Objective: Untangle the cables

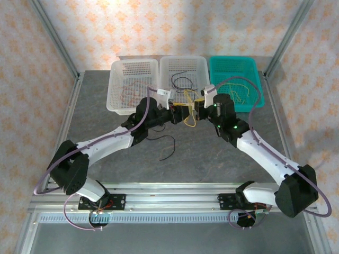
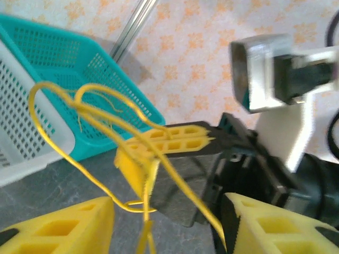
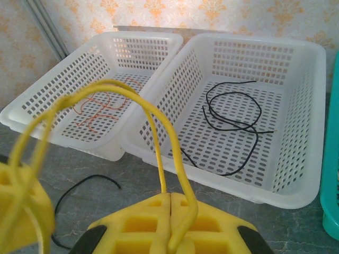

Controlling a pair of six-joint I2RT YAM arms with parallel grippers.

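A yellow cable [image 1: 189, 117] hangs in loops between my two grippers above the table, in front of the baskets. My right gripper [image 1: 199, 111] [image 3: 170, 201] is shut on the yellow cable [image 3: 154, 133], which rises out of its closed pads. My left gripper [image 1: 177, 117] [image 2: 169, 206] is open, its pads wide apart, with strands of the yellow cable [image 2: 187, 187] running through the gap. A black cable [image 1: 167, 146] lies loose on the table. Another black cable [image 3: 233, 119] lies in the middle white basket [image 3: 312, 116]. A reddish-brown cable [image 3: 98, 112] lies in the left white basket [image 3: 32, 106].
A teal basket [image 1: 254, 79] at the back right holds thin yellow wire. The three baskets stand in a row along the back of the grey table [image 1: 212, 159]. Metal frame posts stand at the back corners.
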